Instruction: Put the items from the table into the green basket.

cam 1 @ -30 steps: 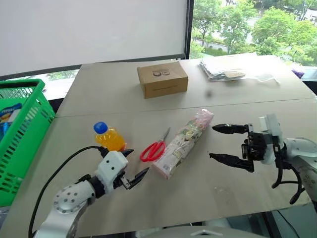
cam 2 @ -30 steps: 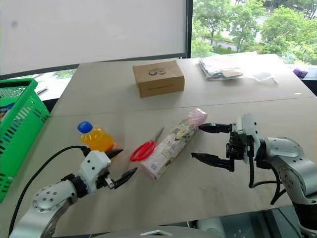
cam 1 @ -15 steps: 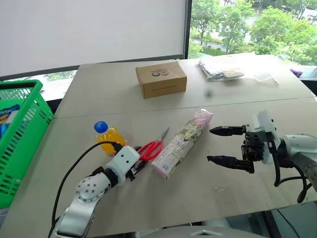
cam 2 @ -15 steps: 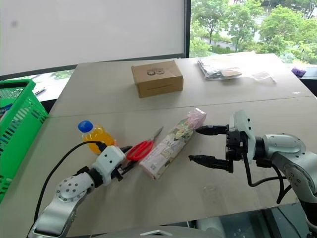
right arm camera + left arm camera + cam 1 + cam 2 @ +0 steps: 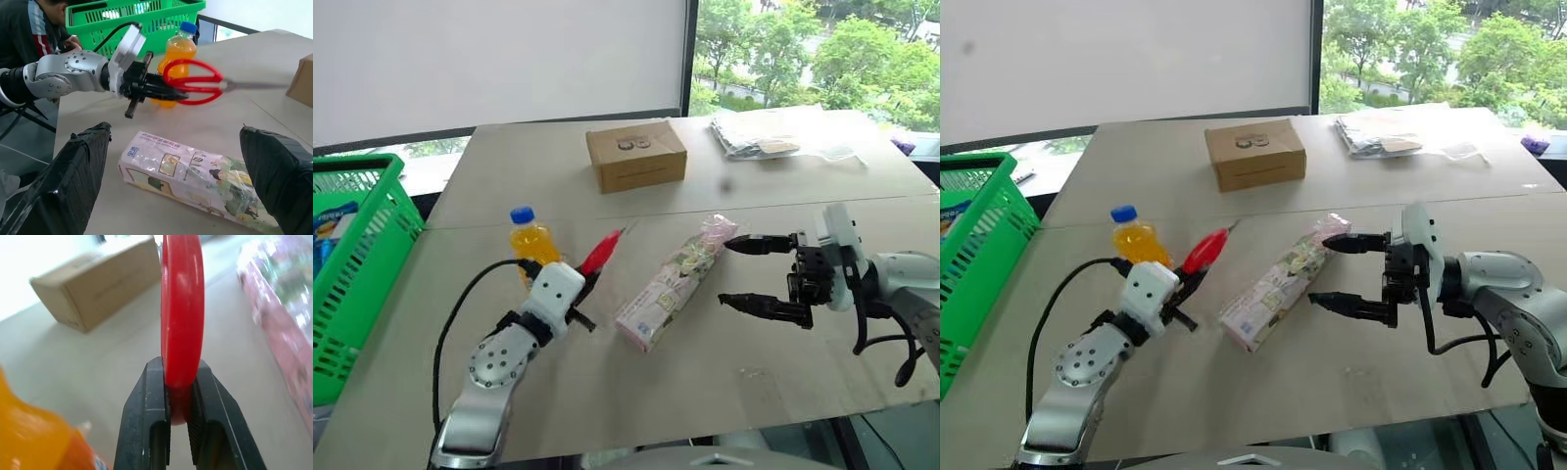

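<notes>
Above the table (image 5: 705,392) — left claw (image 5: 579,294) clamped on red-handled scissors (image 5: 599,254); right claw (image 5: 741,271) apart.

bottle (image 5: 530,245) just beside raised scissors (image 5: 599,255), bare table (image 5: 460,264) toward basket (image 5: 372,255)

Left arm reaches forward and toward the right, gripper roughly level; left gripper (image 5: 178,396) is clamped on the red scissors handle (image 5: 182,313), lifted off the table. Right gripper (image 5: 756,274) points left, fingers spread wide, holding nothing.
</notes>
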You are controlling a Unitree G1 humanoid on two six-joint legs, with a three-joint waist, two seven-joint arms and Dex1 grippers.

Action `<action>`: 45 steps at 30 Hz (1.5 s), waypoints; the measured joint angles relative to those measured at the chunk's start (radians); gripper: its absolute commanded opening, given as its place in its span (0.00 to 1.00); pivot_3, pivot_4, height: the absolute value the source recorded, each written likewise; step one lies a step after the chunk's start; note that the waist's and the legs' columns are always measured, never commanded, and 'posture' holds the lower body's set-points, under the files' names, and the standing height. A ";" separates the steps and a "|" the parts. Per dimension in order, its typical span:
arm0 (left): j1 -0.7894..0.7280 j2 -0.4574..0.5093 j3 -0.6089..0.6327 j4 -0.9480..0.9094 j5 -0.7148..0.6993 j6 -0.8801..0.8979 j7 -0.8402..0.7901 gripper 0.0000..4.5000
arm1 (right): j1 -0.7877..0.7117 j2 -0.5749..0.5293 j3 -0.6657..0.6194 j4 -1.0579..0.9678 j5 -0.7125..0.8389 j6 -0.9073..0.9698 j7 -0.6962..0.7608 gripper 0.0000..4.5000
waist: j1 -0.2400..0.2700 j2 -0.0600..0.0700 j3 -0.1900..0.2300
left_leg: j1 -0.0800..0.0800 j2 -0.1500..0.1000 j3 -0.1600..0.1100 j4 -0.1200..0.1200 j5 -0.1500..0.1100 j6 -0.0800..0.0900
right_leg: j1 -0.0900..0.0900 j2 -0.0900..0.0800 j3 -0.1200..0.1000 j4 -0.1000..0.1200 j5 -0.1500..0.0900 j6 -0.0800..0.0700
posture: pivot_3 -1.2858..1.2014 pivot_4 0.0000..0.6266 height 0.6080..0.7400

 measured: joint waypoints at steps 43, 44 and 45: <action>-0.635 0.051 0.246 0.542 -0.119 0.379 0.266 0.99 | -0.089 0.204 0.062 0.094 -0.140 -0.108 -0.128 1.00 | -0.030 -0.006 -0.006 | -0.009 -0.011 -0.003 0.013 0.000 0.000 | -0.006 -0.013 -0.002 0.013 0.006 0.002 | 0.52 0.03 0.88; -0.556 0.045 0.244 0.444 -0.123 0.451 0.281 0.99 | -0.080 0.201 0.061 0.091 -0.140 -0.108 -0.128 1.00 | -0.034 -0.006 -0.006 | -0.008 -0.011 -0.003 0.013 0.000 0.000 | -0.006 -0.013 -0.001 0.013 0.006 0.002 | 0.53 0.04 0.88; -0.500 0.040 0.245 0.376 -0.125 0.512 0.296 0.99 | -0.074 0.198 0.060 0.091 -0.140 -0.108 -0.128 1.00 | -0.035 -0.006 -0.005 | -0.008 -0.011 -0.003 0.013 0.000 0.000 | -0.007 -0.013 -0.001 0.014 0.006 0.002 | 0.53 0.05 0.88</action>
